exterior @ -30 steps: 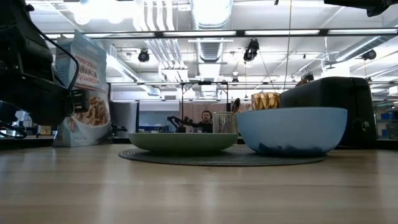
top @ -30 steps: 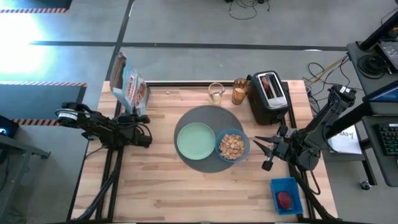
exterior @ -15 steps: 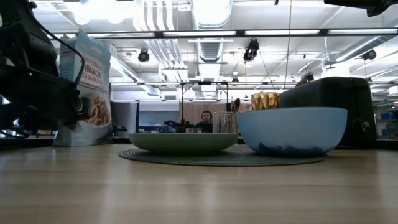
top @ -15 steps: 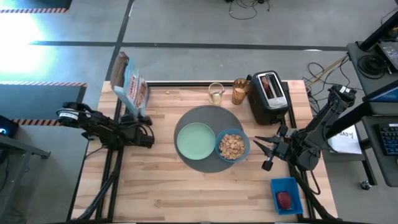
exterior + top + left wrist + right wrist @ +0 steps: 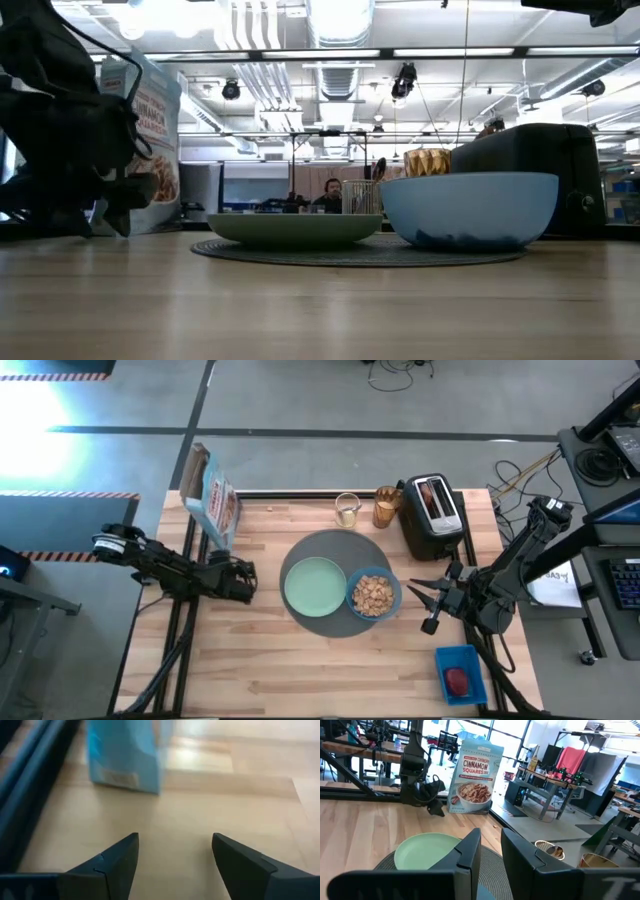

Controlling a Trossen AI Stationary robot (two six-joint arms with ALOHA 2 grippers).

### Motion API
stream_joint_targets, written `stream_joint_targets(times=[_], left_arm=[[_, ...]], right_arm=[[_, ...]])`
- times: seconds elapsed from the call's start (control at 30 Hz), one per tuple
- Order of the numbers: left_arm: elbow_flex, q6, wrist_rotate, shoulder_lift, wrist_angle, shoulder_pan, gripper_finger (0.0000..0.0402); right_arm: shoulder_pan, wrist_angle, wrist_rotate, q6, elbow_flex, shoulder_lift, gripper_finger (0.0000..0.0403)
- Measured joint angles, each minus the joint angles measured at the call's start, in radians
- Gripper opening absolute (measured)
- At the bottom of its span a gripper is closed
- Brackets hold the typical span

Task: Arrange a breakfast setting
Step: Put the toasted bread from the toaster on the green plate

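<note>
1. Left gripper (image 5: 246, 582) sits at mid-left of the high view, low over the bare wood, fingers spread wide with nothing between them. The cereal bag (image 5: 213, 506) stands upright above it in the frame.
2. Right gripper (image 5: 428, 607) waits at centre-right, just right of the bowl, fingers parted and empty.
3. Out to the setting now: one round dark-grey mat (image 5: 335, 545) in the middle of the table, carrying one pale green plate (image 5: 313, 586) and one blue bowl (image 5: 374, 596), rims close together, with cereal squares (image 5: 373, 594) already in the bowl.
4. Upper centre of the frame: one amber glass (image 5: 386, 507) beside one wire holder (image 5: 347, 510), both off the mat. One black toaster (image 5: 433, 515) sits to their right, a brown toast slice (image 5: 430, 496) showing in its slot.
5. Lower right: one blue tray (image 5: 460, 673) holding one small red food piece (image 5: 456, 680).
6. Handling, as I judge it: the glass looks rigid, smooth and breakable, so pinch it across the wall about mid-height, gently. The toast should be light and crumbly; take it by the exposed top edge, flat faces between the fingers. Plate and bowl look hard and slick, best taken by the rim. The red piece is small and perhaps soft, so a light top-down pinch suits it.
</note>
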Motion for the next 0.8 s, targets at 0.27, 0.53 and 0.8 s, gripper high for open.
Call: stream_joint_targets(times=[0.27, 0.53, 0.8], left_arm=[[0.113, 0.210, 0.163, -0.002, 0.055, -0.064, 0.0236], [0.313, 0.436, 0.072, 0.011, 0.064, -0.266, 0.0236], [0.458, 0.647, -0.123, 0.008, 0.045, -0.435, 0.0236]], right_arm=[[0.000, 0.000, 0.000, 0.000, 0.000, 0.000, 0.0068], [0.000, 0.000, 0.000, 0.000, 0.000, 0.000, 0.0068], [0.000, 0.000, 0.000, 0.000, 0.000, 0.000, 0.0068]])
